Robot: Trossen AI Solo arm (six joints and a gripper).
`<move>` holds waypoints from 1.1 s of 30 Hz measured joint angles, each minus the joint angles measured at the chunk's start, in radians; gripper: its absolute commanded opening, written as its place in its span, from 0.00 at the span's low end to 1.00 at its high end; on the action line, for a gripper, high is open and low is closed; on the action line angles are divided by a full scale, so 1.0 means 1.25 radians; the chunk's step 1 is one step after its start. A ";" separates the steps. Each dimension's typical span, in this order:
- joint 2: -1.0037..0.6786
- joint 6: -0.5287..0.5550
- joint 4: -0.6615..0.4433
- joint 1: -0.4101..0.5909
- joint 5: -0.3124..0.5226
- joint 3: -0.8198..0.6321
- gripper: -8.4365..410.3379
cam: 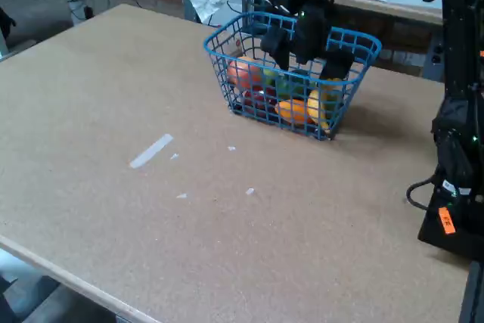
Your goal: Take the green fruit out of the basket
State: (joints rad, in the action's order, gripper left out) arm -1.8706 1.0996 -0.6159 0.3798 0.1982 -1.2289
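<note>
From the fixed view I see the basket [291, 73] sitting toward the far right of the brown table [151, 187], its blue wire sides open enough to show the fruit inside. The gripper [308, 54] is reaching down into the basket from above — its black fingers [336, 66] hang inside the rim, one toward the left of the picture and one toward the right, so they look spread apart.

The green fruit [293, 82] lies in the basket's middle, dark behind the wire, directly below the gripper and between the two fingers. I cannot tell whether the fingers touch it; the mesh and the arm's dark body blur that spot.

Around it (all still inside the basket) I make out a red fruit [243, 73] at the left end, an orange fruit [293, 111] low at the front, and a yellow fruit [327, 102] at the right end.

A strip of pale tape [151, 150] lies on the table well apart from the basket. At the right edge an orange label [447, 221] hangs on a black stand [457, 149] — its writing is too small to read.
</note>
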 measured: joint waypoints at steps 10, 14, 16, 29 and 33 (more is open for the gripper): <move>0.005 0.010 0.071 0.000 0.009 0.051 0.88; 0.006 0.010 0.092 0.000 0.010 0.063 0.88; 0.005 0.010 0.103 0.000 0.011 0.069 0.88; 0.005 0.002 0.122 0.000 0.022 0.080 0.71; 0.005 -0.001 0.127 0.000 0.027 0.081 0.58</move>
State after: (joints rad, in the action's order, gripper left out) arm -1.8648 1.0988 -0.4568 0.3801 0.2325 -1.1278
